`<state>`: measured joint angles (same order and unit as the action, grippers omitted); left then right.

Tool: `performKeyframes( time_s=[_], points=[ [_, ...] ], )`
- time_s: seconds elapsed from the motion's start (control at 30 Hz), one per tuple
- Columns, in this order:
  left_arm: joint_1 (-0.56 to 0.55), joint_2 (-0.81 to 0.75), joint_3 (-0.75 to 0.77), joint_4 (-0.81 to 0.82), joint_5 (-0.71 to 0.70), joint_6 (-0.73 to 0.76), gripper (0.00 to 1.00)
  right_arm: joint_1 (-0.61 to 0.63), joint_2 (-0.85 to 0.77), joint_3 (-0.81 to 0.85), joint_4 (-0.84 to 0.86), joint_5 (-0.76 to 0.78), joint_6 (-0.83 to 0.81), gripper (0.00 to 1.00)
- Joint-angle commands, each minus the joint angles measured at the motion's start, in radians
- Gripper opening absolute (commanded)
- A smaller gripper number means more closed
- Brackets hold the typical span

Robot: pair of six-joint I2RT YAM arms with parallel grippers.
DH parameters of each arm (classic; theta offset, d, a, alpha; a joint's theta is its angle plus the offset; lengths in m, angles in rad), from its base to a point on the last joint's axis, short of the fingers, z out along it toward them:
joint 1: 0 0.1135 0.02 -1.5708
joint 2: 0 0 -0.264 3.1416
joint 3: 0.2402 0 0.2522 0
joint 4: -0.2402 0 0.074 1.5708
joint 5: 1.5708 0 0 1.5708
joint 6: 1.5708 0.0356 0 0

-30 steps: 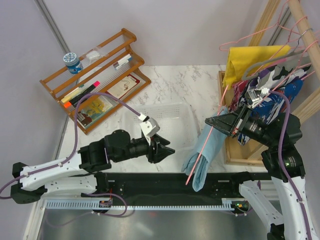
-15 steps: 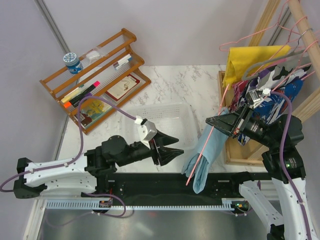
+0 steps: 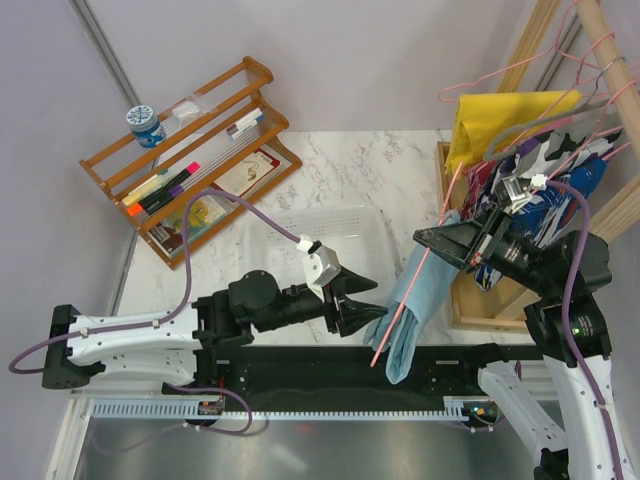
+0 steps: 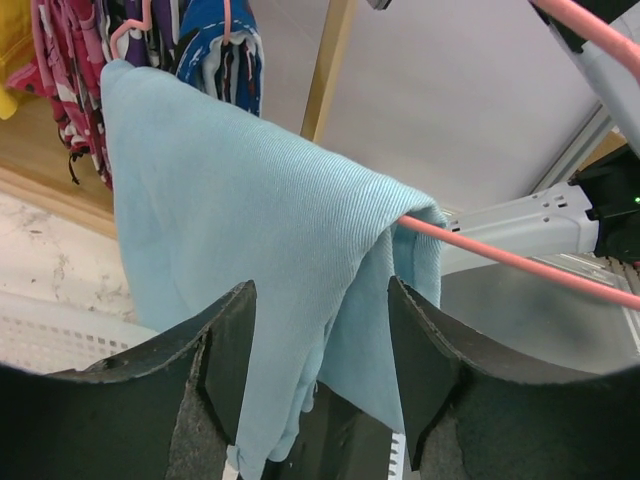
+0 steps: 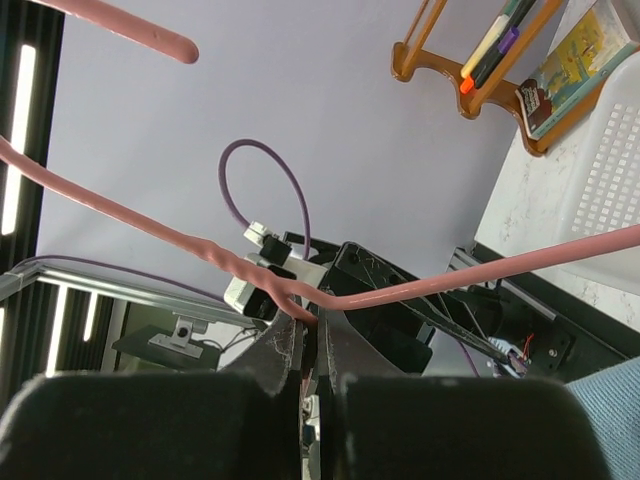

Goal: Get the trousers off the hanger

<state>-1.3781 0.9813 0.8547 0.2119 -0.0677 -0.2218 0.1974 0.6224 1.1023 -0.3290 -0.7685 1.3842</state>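
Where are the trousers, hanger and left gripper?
trousers (image 4: 250,230), left wrist view, middle of the draped fabric.
hanger (image 4: 520,262), left wrist view, pink wire beside the fabric.
left gripper (image 4: 320,300), left wrist view, between its fingers.

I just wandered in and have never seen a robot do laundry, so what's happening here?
Two robot arms are taking light blue trousers off a pink hanger. The right tool is clamped on the hanger's wire, with the trousers draped over it. The left tool is open around the hanging cloth, not yet closed on it.
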Motion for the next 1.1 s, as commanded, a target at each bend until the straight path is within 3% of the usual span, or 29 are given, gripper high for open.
performKeyframes(
  time_s=[0.0, 0.4, 0.73, 0.97, 1.07],
  points=[
    [-0.018, 0.02, 0.052, 0.073, 0.023, 0.01, 0.63, 0.002, -0.02, 0.051, 0.16, 0.02, 0.033, 0.0],
    [-0.042, 0.095, 0.098, 0.095, -0.095, 0.025, 0.6, 0.002, -0.047, 0.031, 0.183, 0.02, 0.061, 0.0],
    [-0.042, 0.154, 0.149, 0.095, -0.106, 0.007, 0.59, 0.002, -0.055, 0.033, 0.183, 0.02, 0.064, 0.0],
    [-0.042, 0.168, 0.15, 0.084, -0.184, 0.004, 0.5, 0.002, -0.061, 0.039, 0.183, 0.02, 0.073, 0.0],
    [-0.042, 0.177, 0.153, 0.081, -0.189, -0.002, 0.53, 0.002, -0.062, 0.037, 0.183, 0.023, 0.075, 0.0]
  ],
)
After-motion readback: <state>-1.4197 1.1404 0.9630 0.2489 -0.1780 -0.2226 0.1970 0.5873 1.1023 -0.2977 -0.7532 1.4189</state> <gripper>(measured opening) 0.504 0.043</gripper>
